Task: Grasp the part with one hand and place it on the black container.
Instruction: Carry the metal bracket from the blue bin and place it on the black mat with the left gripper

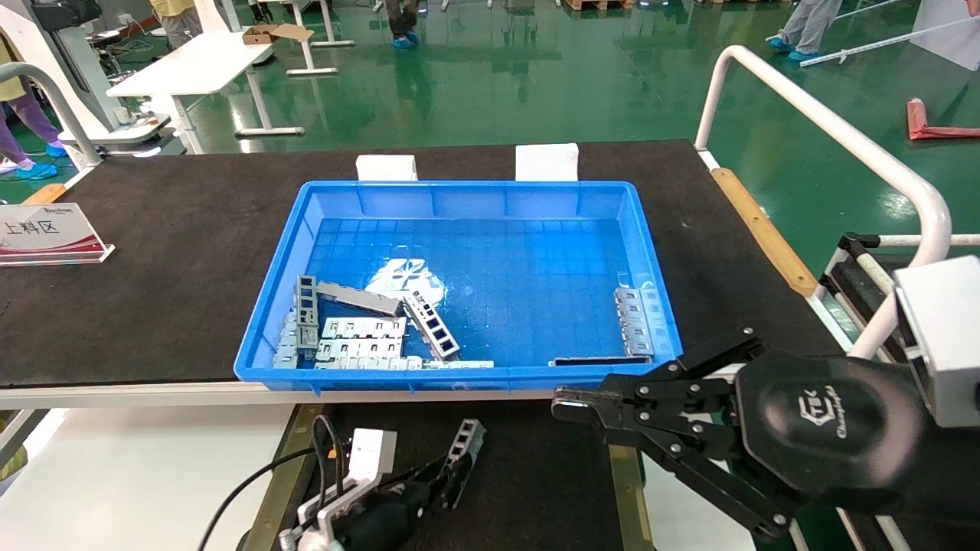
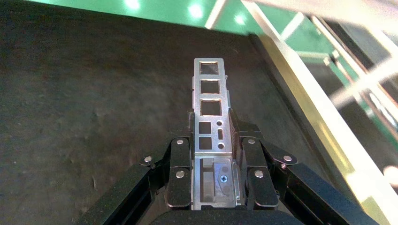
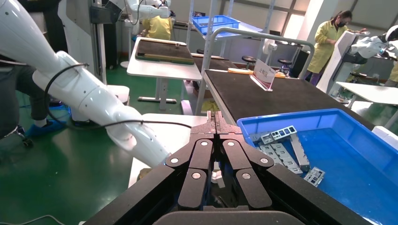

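Left gripper (image 2: 213,154) clamps ladder-windowed metal part (image 2: 210,105) over matte black container (image 2: 94,108).

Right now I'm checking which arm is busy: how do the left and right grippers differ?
The left gripper is shut on the part; the right gripper is shut on nothing. The left gripper is over the black container; the right gripper sits beside the blue bin's near right corner. Both have black linkage fingers.
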